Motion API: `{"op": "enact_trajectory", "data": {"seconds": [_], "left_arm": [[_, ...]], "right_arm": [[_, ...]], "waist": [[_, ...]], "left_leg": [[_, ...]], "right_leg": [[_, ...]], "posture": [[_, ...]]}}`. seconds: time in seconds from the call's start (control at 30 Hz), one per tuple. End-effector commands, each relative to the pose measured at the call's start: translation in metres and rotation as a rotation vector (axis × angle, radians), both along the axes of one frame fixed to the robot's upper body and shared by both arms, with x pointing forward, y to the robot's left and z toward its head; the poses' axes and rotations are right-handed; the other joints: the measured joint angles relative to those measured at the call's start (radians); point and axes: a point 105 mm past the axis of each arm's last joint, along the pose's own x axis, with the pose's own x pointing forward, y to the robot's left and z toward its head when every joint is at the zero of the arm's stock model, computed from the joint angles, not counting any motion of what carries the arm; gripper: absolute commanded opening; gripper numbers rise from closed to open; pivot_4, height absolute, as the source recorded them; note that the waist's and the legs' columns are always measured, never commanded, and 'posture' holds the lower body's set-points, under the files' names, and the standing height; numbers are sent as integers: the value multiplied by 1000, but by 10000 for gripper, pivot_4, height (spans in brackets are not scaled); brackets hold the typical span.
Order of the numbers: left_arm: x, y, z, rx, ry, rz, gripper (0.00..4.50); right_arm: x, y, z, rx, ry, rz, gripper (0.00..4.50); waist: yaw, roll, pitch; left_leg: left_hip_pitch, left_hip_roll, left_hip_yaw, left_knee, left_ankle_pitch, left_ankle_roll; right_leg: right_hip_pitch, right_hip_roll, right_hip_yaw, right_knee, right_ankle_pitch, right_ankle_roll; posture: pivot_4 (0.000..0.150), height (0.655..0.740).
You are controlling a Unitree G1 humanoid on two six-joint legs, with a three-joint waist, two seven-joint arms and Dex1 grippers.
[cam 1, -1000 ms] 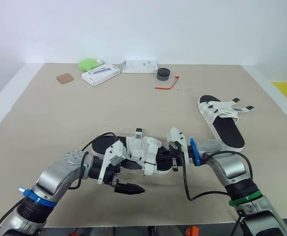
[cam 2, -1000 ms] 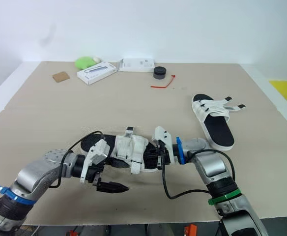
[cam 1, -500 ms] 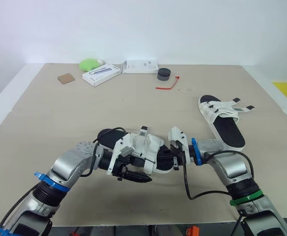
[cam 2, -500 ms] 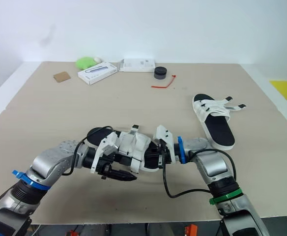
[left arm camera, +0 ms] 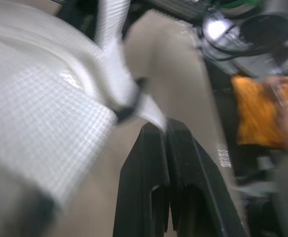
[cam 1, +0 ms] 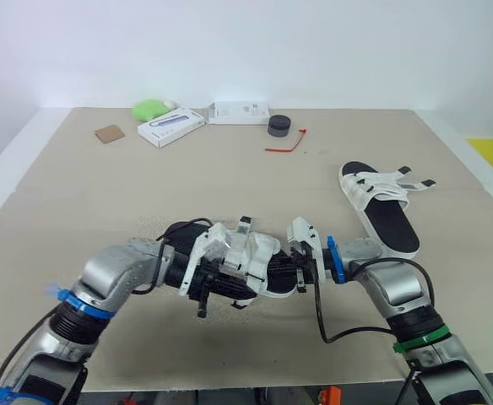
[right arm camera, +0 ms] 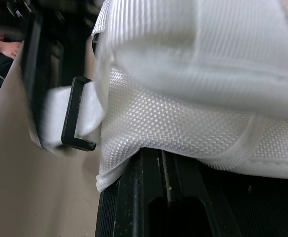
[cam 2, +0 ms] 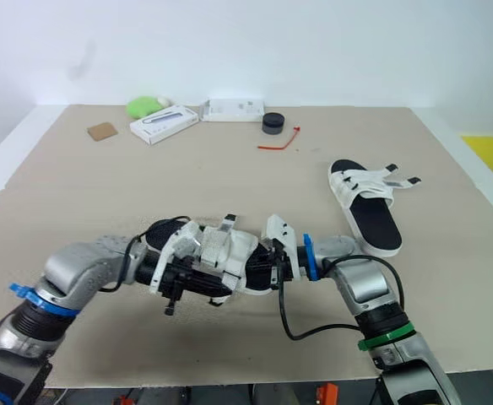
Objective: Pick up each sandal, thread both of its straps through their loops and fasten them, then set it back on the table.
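Two sandals are in view. One sandal (cam 1: 248,258) is held between the two arms near the front of the counter (cam 1: 103,194), and whether its sole touches the top cannot be told. The right fingers (right arm camera: 161,168) are clamped on the edge of its black sole, tucked under the white mesh upper. The left fingers (left arm camera: 163,134) are pressed together, and the tip of a white strap (left arm camera: 115,59) is pinched at their ends, just past the black loop (left arm camera: 129,111) through which it is fed. The second sandal (cam 1: 381,207) is lying flat, well off to the right, with its strap ends splayed outward. Two white boxes (cam 1: 172,126), a green lump (cam 1: 151,110), a black puck (cam 1: 279,126) and a red tie (cam 1: 286,145) are lined along the far edge.
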Motion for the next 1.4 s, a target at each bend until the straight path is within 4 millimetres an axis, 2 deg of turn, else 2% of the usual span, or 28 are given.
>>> {"op": "enact_trajectory", "data": {"seconds": [0.03, 0.1, 0.2, 0.33, 0.47, 0.53, 0.67, 0.87, 1.07, 1.17, 1.4], "left_arm": [[-18, 5, 44, -82, 9, -118, 578], [-21, 6, 63, -127, 68, -139, 578], [-18, 2, 73, -156, 108, -124, 578], [7, -9, 77, -208, 230, -20, 578], [23, -18, 70, -196, 304, 72, 578], [53, -22, 53, -184, 402, 245, 578], [82, -23, 32, -163, 536, 440, 578], [100, -28, 16, -126, 615, 563, 578], [103, -36, 12, -60, 643, 583, 578], [103, -34, 2, 7, 634, 621, 8836], [106, -33, -4, 21, 632, 658, 41524]], "right_arm": [[-4, -13, -39, -104, 124, -64, 0], [-3, -11, -39, -99, 124, -64, 0], [-2, -10, -38, -95, 121, -64, 0], [-1, -10, -38, -93, 117, -65, 0], [0, -10, -38, -94, 115, -67, 0], [0, -11, -37, -91, 114, -76, 0], [-4, -15, -39, -93, 117, -88, 0], [-6, -16, -41, -90, 122, -98, 0], [-5, -15, -39, -87, 117, -103, 0], [-5, -15, -39, -84, 116, -106, 0], [-6, -16, -40, -85, 120, -109, 0]], "waist": [[0, -1, 1], [0, -1, 1], [-3, 0, 2], [-4, -2, 3], [-3, -2, 3], [0, -2, 3], [0, -2, 3], [1, -3, 3], [1, -4, 2], [0, -5, 2], [-1, -8, -2]], "left_leg": [[0, 0, 0, 0, 0, 0], [0, 0, 0, 0, 0, 0], [0, 0, 0, 0, 0, 0], [0, 0, -1, 0, 0, 0], [0, 0, -2, 0, 0, 0], [0, 0, -1, 1, 0, 0], [1, -3, -4, 3, 2, 0], [2, -8, -10, 3, 6, -4], [2, -13, -12, 3, 9, -8], [2, -18, -16, 3, 9, -8], [2, -23, -22, 1, 9, -8]], "right_leg": [[0, 0, 0, 0, 0, 0], [0, 0, 0, 0, 0, 0], [0, 0, 0, 0, 0, 1], [0, 1, 0, 0, 2, 4], [0, 2, 0, 0, 3, 5], [0, 2, 0, 0, 3, 5], [2, 1, 0, 0, 6, 8], [1, -1, 0, 0, 6, 7], [2, -3, 2, -1, 7, 8], [3, -6, 2, -1, 7, 9], [3, -8, 2, -1, 6, 9]], "posture": [[1500, 7400], [1500, 7400], [1500, 7400], [1500, 7400], [1500, 7400], [1500, 7400], [1500, 7400], [1500, 7400], [1500, 7400], [1500, 7400], [1500, 7400]]}}
